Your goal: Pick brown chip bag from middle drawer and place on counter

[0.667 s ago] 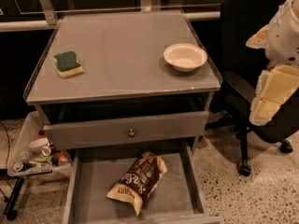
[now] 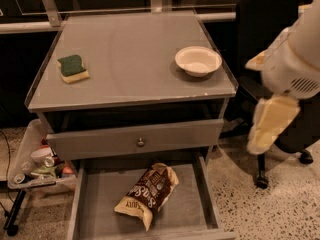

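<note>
The brown chip bag (image 2: pixel 148 195) lies flat on the grey floor of the open middle drawer (image 2: pixel 102 204), near its centre and slanted, with a pale yellow end toward the front. The counter (image 2: pixel 130 59) is the grey cabinet top above it. My gripper (image 2: pixel 272 125) hangs off the white arm (image 2: pixel 295 59) at the right, outside the cabinet, higher than the counter top. It is well above and to the right of the bag and holds nothing that I can see.
A green-and-yellow sponge (image 2: pixel 73 68) sits on the counter's left side and a white bowl (image 2: pixel 198 60) on its right. The closed drawer front with a round knob (image 2: pixel 140 142) overhangs the open drawer. A black office chair (image 2: pixel 272 19) stands at the right and a tray of clutter (image 2: pixel 37 166) at the left.
My arm and gripper have moved down and to the left, closer to the cabinet's right side. The bag, bowl and sponge have not moved.
</note>
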Available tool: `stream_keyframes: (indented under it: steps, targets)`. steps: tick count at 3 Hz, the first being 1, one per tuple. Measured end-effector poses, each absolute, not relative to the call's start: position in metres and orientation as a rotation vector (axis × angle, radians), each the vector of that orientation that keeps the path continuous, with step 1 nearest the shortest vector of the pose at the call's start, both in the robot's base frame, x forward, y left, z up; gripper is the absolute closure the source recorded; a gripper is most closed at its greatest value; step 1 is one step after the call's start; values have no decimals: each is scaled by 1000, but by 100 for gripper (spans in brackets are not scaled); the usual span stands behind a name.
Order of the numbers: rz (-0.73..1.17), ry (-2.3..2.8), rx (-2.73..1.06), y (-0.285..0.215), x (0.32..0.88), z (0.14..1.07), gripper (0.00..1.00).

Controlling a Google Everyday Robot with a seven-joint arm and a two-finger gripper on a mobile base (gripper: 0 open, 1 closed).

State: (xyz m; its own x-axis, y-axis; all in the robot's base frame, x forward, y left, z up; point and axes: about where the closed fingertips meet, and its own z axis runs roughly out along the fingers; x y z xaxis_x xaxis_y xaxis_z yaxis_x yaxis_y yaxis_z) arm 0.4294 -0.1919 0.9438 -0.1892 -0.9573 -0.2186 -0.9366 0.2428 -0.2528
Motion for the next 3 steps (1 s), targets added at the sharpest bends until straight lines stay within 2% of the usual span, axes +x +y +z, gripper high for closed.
stream_keyframes:
  steps: [3]
  targets:
    - [233, 2006, -2057, -121, 396, 819, 0]
